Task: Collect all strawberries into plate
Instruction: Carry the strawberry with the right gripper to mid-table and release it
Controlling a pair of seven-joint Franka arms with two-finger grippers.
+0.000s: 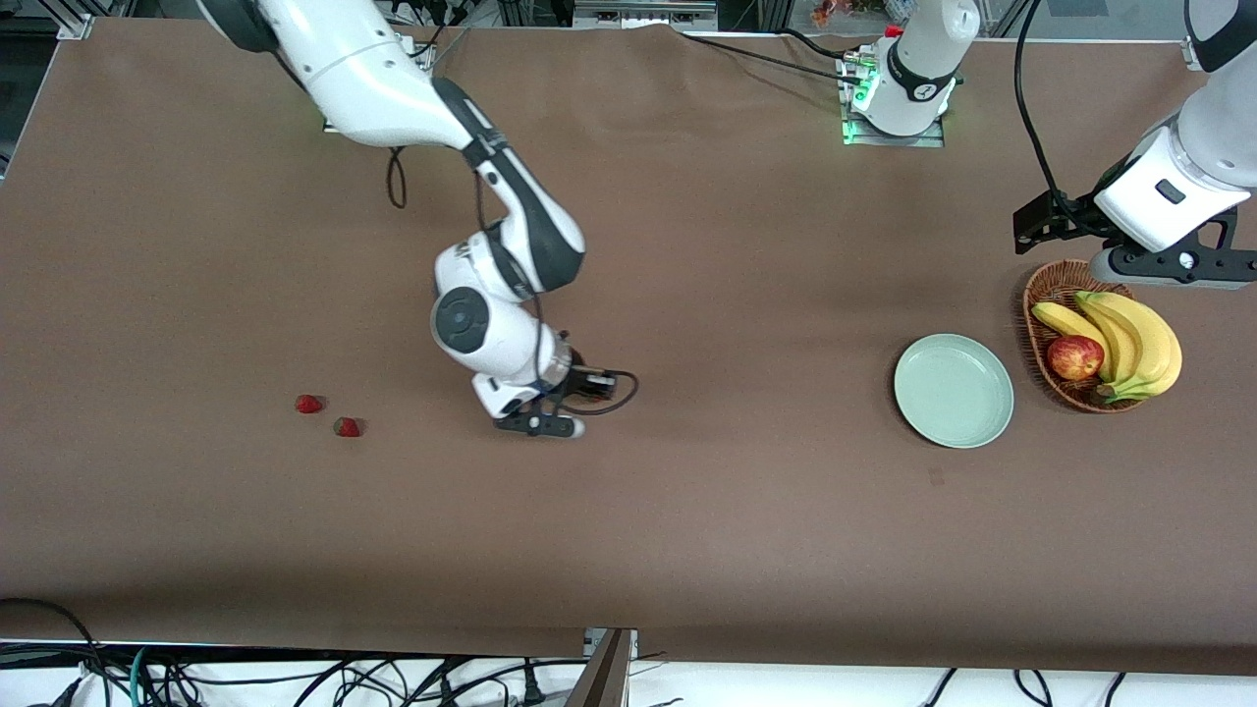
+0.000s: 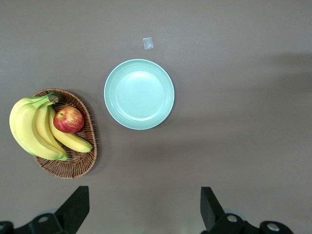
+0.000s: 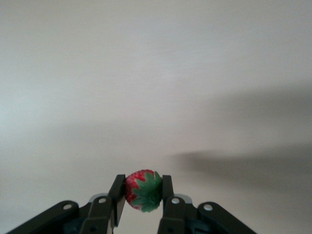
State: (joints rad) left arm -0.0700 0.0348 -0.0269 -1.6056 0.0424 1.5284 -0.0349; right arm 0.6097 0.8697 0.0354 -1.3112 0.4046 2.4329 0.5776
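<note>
Strawberry [image 3: 143, 190] sitting pinched between the two fingers of the right hand [image 1: 550, 417], green leafy top facing the wrist camera, red flesh showing just above it. Hovering over bare brown table [image 1: 687, 245] around the middle, well apart from everything else. Gripping firmly, fingers pressing on both sides of the berry.

Lying on the table off toward the right arm's end from that hand: two more strawberries, one [image 1: 308, 404] and a second [image 1: 347, 427] just beside it, the second a touch nearer the front camera. Both resting apart from each other, not touching.

Waiting up high at its own end of the table: left hand [image 2: 141, 209], fingers spread wide, nothing between them. Hanging over the edge of the wicker basket [image 1: 1041, 295] in the front view. Looking straight down from the left wrist camera: pale mint plate [image 2: 139, 94] lying below the hand with no berries on it, and beside it the basket [image 2: 83, 165] holding a bunch of bananas [image 2: 34, 129] and a red-yellow apple [image 2: 68, 120]. Apple nestling against the bananas inside the basket. Plate and basket sitting close together without touching, plate lying between the basket and the right hand, well apart from the carried berry. Small pale scrap [image 2: 148, 43] lying on the table near the plate's rim.
</note>
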